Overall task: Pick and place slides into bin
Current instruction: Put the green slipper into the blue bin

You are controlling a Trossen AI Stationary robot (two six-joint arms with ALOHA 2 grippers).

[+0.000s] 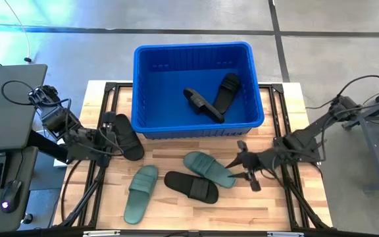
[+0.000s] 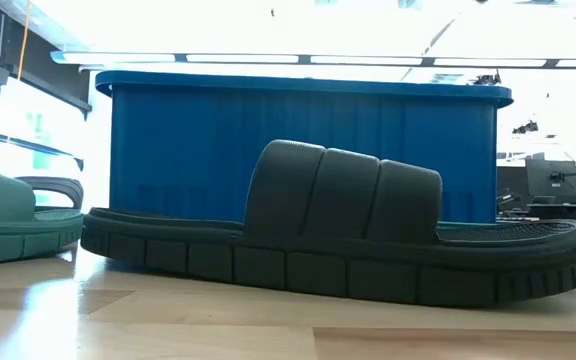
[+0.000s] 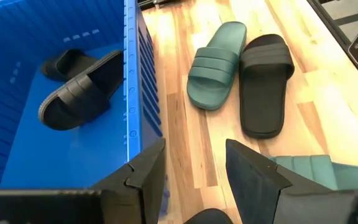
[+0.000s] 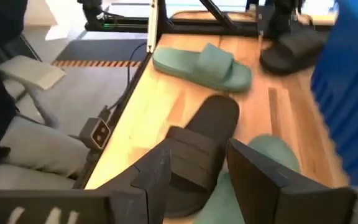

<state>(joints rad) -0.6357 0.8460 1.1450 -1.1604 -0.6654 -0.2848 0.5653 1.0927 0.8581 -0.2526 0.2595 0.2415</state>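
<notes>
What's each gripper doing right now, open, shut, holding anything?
Left gripper: open, empty, above a black slide beside the bin.
Right gripper: open, empty, over the green slide.

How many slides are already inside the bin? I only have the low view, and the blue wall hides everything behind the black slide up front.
Observer: A pair of black slides lies inside the bin.
Operator: What remains on the table?
Observer: Four. There are two green slides with the middle black slide between them, and the corner black slide lies by the bin's left front corner.
Operator: Where are the arms?
Observer: The left gripper is at the corner black slide. The right gripper is beside the end of one green slide. Both have their fingers open.
</notes>
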